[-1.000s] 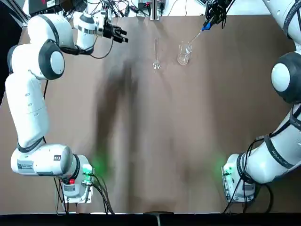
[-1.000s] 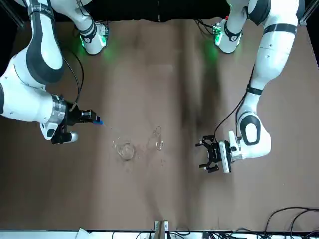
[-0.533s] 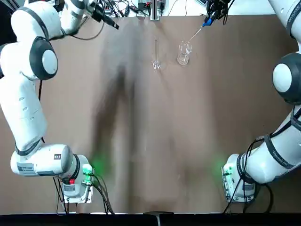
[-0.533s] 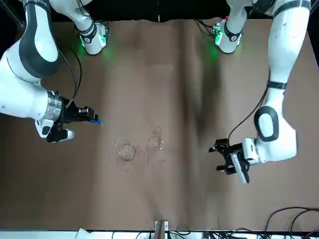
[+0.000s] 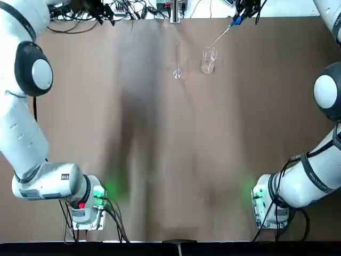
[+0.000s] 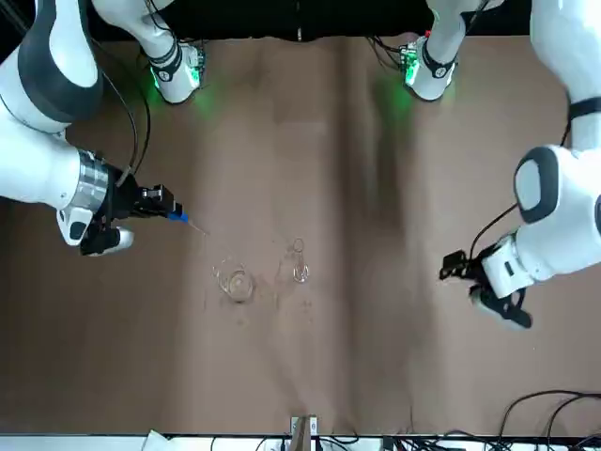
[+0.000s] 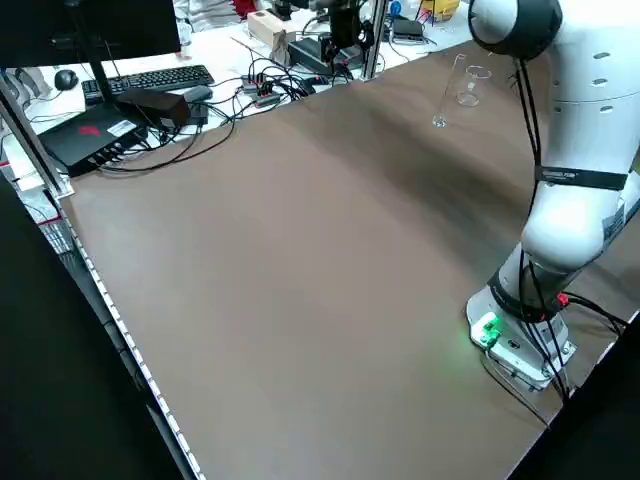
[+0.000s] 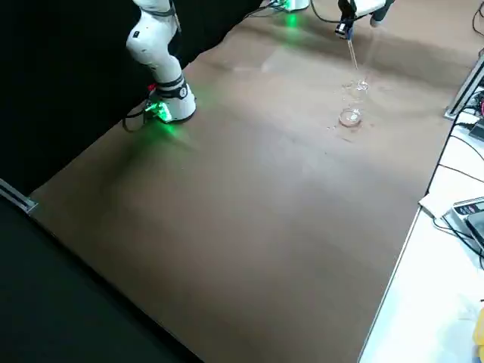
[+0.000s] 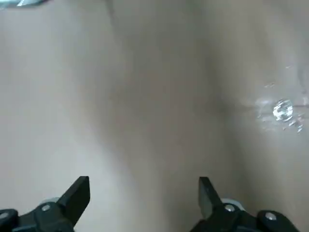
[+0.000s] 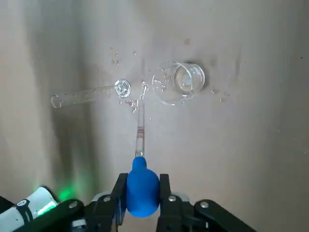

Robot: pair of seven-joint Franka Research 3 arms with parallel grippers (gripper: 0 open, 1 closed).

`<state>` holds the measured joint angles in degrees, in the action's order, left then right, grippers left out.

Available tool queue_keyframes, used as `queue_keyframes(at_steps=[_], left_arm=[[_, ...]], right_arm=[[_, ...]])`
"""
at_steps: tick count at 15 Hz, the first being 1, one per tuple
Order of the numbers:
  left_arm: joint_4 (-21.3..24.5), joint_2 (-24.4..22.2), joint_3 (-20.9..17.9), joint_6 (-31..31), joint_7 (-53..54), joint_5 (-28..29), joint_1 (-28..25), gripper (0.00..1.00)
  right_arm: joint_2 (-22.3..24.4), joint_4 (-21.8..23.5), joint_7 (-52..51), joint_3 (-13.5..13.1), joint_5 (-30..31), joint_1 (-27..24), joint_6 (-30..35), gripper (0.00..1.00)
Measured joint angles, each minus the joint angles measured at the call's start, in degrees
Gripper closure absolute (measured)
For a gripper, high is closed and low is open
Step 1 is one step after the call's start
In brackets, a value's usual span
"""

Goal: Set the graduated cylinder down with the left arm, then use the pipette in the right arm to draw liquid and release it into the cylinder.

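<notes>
The graduated cylinder [image 5: 177,60] stands upright on the brown desk [image 5: 176,154], foot down, near the far edge from the robot's bases, with nothing holding it. Just beside it, toward the robot's right, sits the short wide beaker [image 5: 208,60], also upright; the two are close together but apart.

Over to the right hand [image 6: 161,209]: it is clenched on the pipette [image 10: 141,145], the blue bulb [image 10: 142,191] squeezed between its two fingers. In the right wrist view the thin glass tube runs out from the bulb toward the glassware, its tip lying in line with the gap between the cylinder's foot and the beaker's rim. In the right side view the pipette hangs tip down, raised above the beaker and cylinder, not inside either vessel. The liquid cannot be made out in the beaker or the tube.

The left hand [image 9: 144,195] is released, its two fingers spread wide with only bare desk between them. It is well apart from the cylinder, out toward the robot's left side, near the far edge of the desk. The cylinder shows only as a small glint off to one side in the left wrist view.
</notes>
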<state>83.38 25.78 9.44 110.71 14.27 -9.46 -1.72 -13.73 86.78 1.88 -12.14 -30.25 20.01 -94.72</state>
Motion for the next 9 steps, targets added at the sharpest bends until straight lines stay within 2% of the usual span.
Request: queue_keyframes(at_steps=[3, 5, 6, 9], left_arm=[[0.00, -4.95, -0.03, -8.57, -7.83, 6.17, -0.64, 0.01], [-0.01, -8.52, -0.04, -13.11, -11.38, 8.62, -0.68, 0.00], [0.04, -11.79, -0.06, -16.44, -13.19, 9.15, -0.68, 0.01], [0.28, -14.72, -0.06, -17.47, -15.59, 9.27, -0.68, 0.00]], right_arm=[[0.42, -0.03, 0.74, 0.44, -1.02, 0.06, 0.06, 0.70], [0.68, -0.05, 1.13, 0.53, -1.46, 0.13, 1.05, 0.70], [0.82, -0.05, 1.33, 0.56, -1.74, 0.15, 1.95, 0.70], [0.85, -0.05, 1.51, 0.64, -3.32, 1.00, 2.15, 0.70]])
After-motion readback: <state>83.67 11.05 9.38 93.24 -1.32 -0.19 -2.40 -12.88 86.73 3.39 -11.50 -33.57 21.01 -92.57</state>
